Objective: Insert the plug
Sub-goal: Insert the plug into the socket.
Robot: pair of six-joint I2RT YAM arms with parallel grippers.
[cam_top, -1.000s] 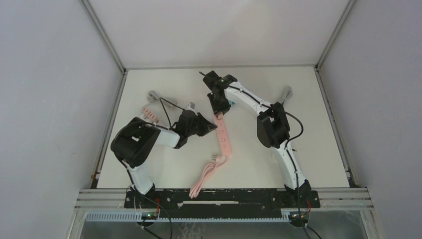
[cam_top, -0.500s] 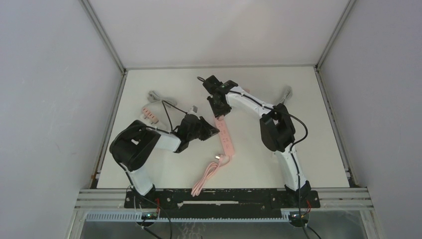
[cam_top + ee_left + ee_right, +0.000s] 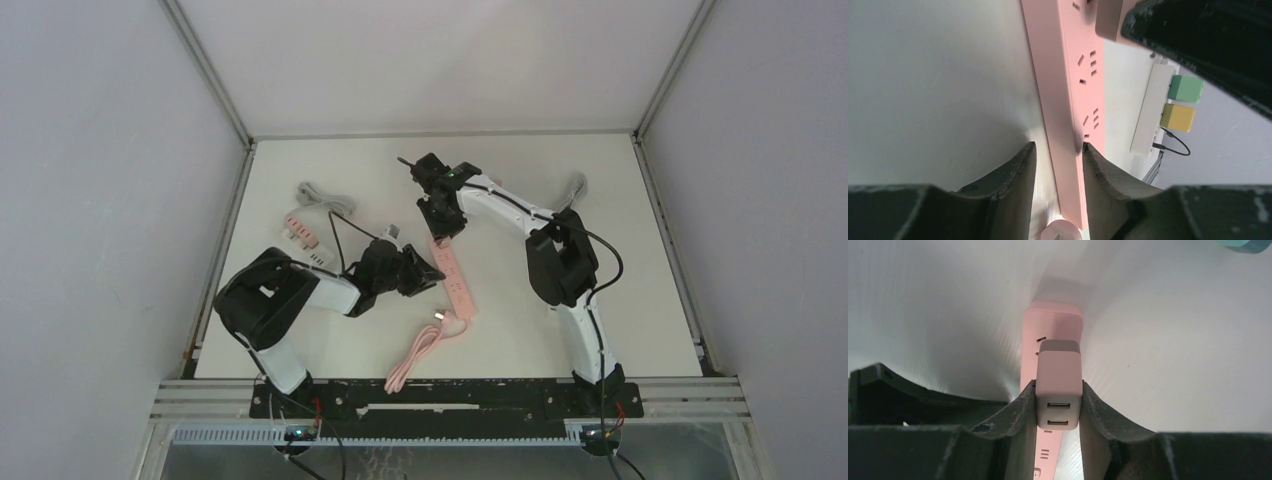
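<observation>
A pink power strip [image 3: 456, 282] lies slanted at the table's middle, and its pink cord [image 3: 418, 352] coils toward the near edge. My right gripper [image 3: 441, 222] is shut on a pink USB charger plug [image 3: 1059, 370] and holds it on the strip's far end [image 3: 1053, 320]. Whether the prongs are in is hidden. My left gripper [image 3: 428, 271] is opening at the strip's middle [image 3: 1063, 100]. Its fingers are at the strip's left edge, and the right finger [image 3: 1100, 170] presses on the socket face.
A white power strip [image 3: 1149, 112] with a green plug [image 3: 1185, 88] and a yellow plug [image 3: 1177, 117] lies beyond. A small pink strip [image 3: 299, 228] and a grey cable [image 3: 322, 195] sit far left. Another grey cable [image 3: 575, 188] lies far right.
The left gripper and the pink strip have shifted slightly toward the near right. The right gripper has followed with the plug, staying over the strip's far end.
</observation>
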